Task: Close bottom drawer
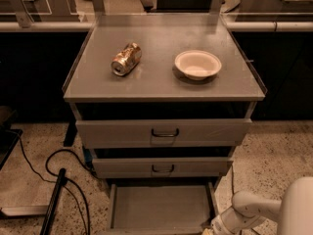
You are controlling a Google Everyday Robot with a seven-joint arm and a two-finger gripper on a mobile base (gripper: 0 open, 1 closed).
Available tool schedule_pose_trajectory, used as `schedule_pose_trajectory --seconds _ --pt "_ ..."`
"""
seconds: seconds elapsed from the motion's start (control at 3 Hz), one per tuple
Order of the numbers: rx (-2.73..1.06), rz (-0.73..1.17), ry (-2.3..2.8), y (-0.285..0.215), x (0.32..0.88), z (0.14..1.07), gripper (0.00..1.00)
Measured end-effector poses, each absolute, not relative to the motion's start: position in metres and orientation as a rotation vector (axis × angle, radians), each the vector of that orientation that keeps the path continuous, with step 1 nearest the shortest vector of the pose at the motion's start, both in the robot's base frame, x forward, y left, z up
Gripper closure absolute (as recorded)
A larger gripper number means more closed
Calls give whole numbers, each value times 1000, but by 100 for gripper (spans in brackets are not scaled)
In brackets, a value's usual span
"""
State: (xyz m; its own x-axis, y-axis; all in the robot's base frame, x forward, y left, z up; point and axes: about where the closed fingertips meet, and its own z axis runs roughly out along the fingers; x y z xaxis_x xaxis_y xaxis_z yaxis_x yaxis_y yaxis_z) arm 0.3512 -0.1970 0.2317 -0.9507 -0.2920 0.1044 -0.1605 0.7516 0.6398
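Note:
The bottom drawer (159,207) of the grey cabinet stands pulled out, its shallow flat tray bare and open toward me; its front runs off the lower edge of the view. Above it sit the middle drawer (162,167) and the top drawer (164,132), each with a dark loop handle. My white arm (254,209) reaches in from the lower right. The gripper (211,229) is at the drawer's front right corner, mostly cut off by the bottom edge.
On the cabinet top lie a crushed can (126,58) on its side and a white bowl (197,64). Black cables (58,175) and a dark bar (53,204) lie on the speckled floor to the left. A dark counter runs behind the cabinet.

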Motion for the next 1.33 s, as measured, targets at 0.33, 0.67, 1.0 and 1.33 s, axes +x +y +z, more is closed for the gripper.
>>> schedule_pose_trajectory --seconds 0.33,0.67,1.0,1.33 --pt "286 -982 -2837 -200 370 226 100" --pt "229 -969 -2896 -201 382 218 100" --pt "227 -967 -2899 -201 383 217 100" --pt "223 -964 -2883 -201 377 215 100"
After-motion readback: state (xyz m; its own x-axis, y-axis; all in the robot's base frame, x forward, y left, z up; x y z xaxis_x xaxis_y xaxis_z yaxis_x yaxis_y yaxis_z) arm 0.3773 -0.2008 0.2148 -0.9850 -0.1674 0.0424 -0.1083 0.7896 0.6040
